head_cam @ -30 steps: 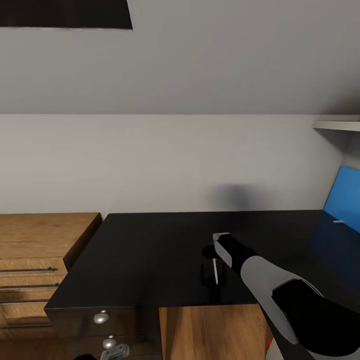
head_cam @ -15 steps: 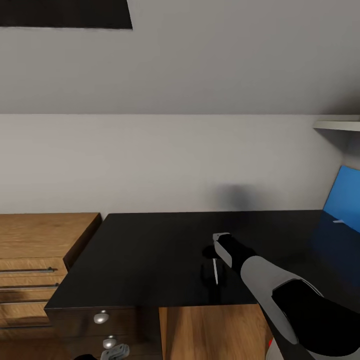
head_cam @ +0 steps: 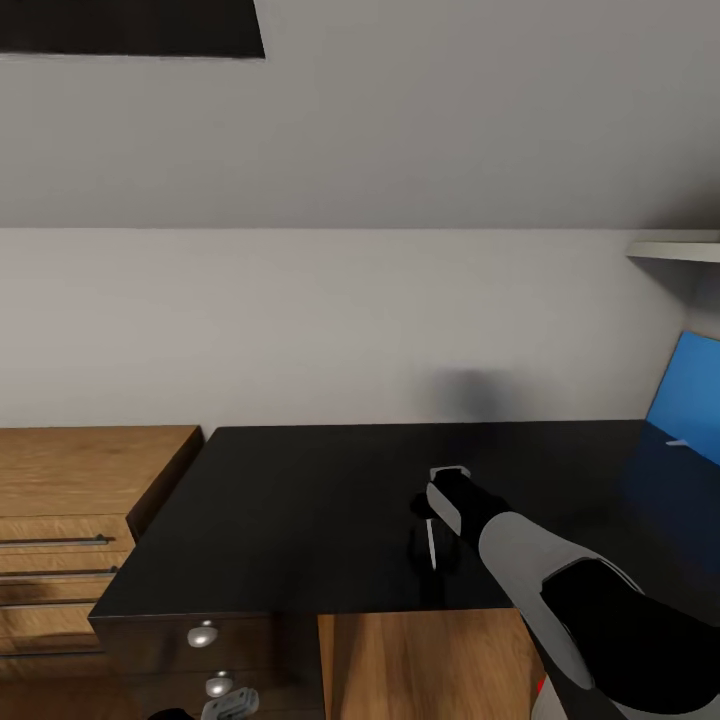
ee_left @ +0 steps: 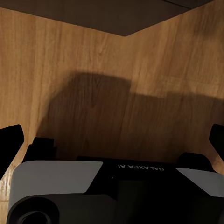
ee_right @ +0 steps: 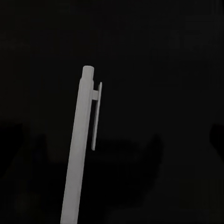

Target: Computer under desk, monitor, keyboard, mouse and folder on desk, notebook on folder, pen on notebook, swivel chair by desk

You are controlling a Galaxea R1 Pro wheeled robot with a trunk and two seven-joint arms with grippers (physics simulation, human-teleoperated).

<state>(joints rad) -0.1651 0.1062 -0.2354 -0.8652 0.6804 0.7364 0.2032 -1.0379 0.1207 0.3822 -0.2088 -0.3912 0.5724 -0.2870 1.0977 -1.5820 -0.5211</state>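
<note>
Pen [head_cam: 431, 543] lay flat on the desk [head_cam: 300, 500], directly under the right gripper [head_cam: 428, 520], which hovered just above it; in the right wrist view the pen [ee_right: 81, 149] ran between dark fingers, apparently not touching. Grip state: not holding. Monitor [head_cam: 688, 395] stood far off beside the arm. Risk: thin pen may roll or slip if the fingers close off-centre. Left gripper [ee_left: 112, 140] spread wide, holding nothing; casing read "GALAXEA AI".

light: soft, even | shadow: blurred patch on wall [head_cam: 470, 392] | table [head_cam: 300, 500]: glossy, faint reflections | right wrist view: near-black
</note>
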